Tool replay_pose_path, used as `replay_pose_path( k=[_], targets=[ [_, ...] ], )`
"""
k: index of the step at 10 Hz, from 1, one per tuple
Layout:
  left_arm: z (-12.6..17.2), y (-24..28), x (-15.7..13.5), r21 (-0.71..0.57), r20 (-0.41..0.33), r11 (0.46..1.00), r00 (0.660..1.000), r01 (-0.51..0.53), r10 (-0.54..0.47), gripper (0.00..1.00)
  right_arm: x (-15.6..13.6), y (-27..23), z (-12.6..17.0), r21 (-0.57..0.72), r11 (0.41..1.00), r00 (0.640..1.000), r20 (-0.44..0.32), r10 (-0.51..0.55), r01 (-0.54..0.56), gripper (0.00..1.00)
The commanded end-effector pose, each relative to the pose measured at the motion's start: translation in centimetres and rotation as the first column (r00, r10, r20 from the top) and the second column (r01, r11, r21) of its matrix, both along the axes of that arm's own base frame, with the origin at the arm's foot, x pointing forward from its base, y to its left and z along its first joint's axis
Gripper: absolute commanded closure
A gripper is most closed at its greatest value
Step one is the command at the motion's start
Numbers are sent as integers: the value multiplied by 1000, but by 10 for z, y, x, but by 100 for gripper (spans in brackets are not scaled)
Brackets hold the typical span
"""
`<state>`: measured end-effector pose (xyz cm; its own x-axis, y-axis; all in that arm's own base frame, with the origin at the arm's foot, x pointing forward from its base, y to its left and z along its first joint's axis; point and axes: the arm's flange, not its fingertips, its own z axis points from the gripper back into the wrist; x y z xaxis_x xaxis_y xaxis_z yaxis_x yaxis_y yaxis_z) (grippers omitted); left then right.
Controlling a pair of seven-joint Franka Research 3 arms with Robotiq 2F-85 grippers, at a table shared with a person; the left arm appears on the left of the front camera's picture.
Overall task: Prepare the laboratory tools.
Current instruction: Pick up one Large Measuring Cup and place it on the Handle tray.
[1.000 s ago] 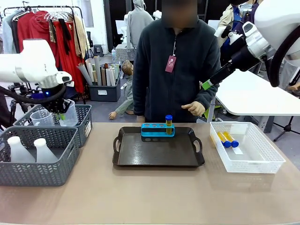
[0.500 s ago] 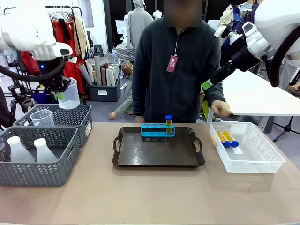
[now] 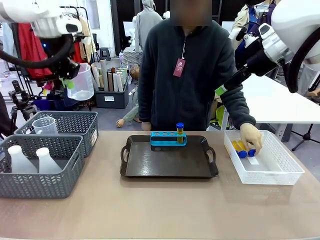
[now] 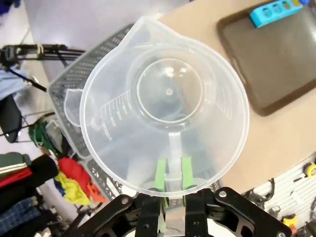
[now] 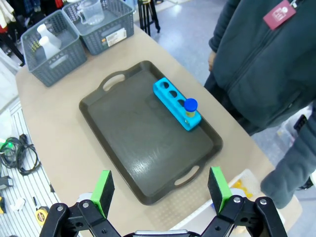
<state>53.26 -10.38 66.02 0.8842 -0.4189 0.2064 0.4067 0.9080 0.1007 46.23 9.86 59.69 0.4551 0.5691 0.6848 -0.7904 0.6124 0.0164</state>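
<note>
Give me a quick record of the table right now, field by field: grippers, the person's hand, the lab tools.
Left gripper: shut on the handle of a clear plastic measuring beaker, lifted in the air
Right gripper: open, empty, high above the dark rectangular tray
Person's hand: in the white mesh basket, at the blue-capped yellow test tubes
Blue four-hole rack: on that tray, one capped tube in an end hole
White conical flasks: two, in the nearer grey basket
Second clear beaker: in the farther grey basket
</note>
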Motion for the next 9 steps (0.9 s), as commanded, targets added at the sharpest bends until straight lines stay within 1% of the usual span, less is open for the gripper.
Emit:
replay_pose_path(
  k=[1,3,4,5,6,9],
  targets=[
    [29,-6,-2,30,24,997,997,73,-74,100,1,-1,1,21,1000,1000,1,6,-6,0],
    [58,-23,-8,46,-6,989,990,141,-141,100,1,-1,1,21,1000,1000,1,6,-6,0],
    [70,-31,-11,67,20,985,987,158,-160,100,1,-1,1,21,1000,1000,1,6,-6,0],
    [83,-37,-12,56,17,979,981,194,-195,100,1,-1,1,21,1000,1000,1,6,-6,0],
    [60,-30,-19,27,17,991,992,127,-128,100,1,-1,1,21,1000,1000,1,6,-6,0],
    [60,-30,-19,27,17,991,992,127,-128,100,1,-1,1,21,1000,1000,1,6,-6,0]
  ],
)
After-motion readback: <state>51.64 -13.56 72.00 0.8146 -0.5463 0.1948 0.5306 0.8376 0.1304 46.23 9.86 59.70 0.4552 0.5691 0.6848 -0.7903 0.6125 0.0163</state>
